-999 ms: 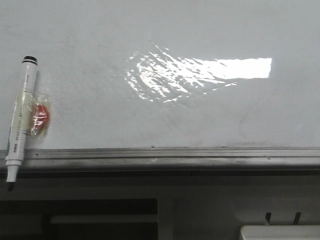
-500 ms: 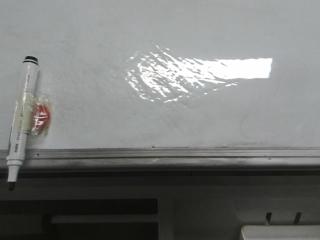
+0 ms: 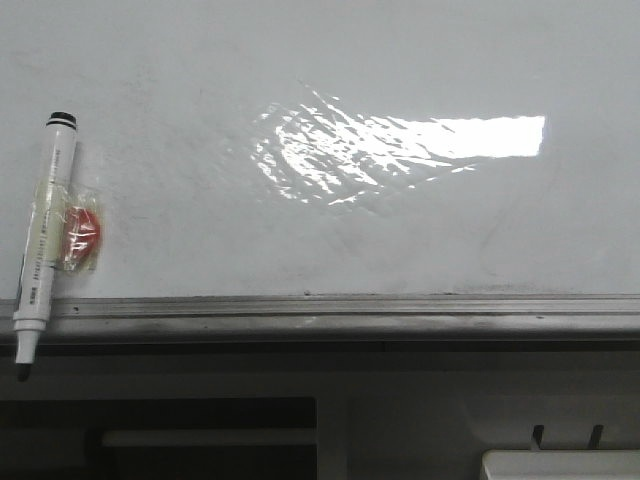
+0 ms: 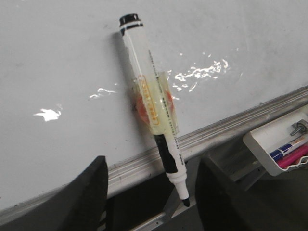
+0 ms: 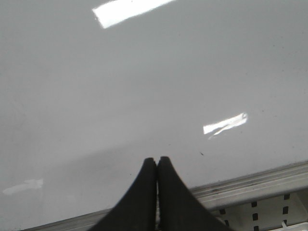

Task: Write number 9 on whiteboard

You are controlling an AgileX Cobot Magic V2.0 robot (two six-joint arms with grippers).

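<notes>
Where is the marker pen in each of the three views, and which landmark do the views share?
Front view: marker pen at the left edge, tip past the metal rail.
Left wrist view: centre, ahead of the open left gripper.
Right wrist view: not visible.
Shared landmark: the rail.

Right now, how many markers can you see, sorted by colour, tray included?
Black-and-white marker lying on the whiteboard: 1
Blue marker in the white tray: 1
Pink marker in the same tray: 1
Total: 3
</notes>
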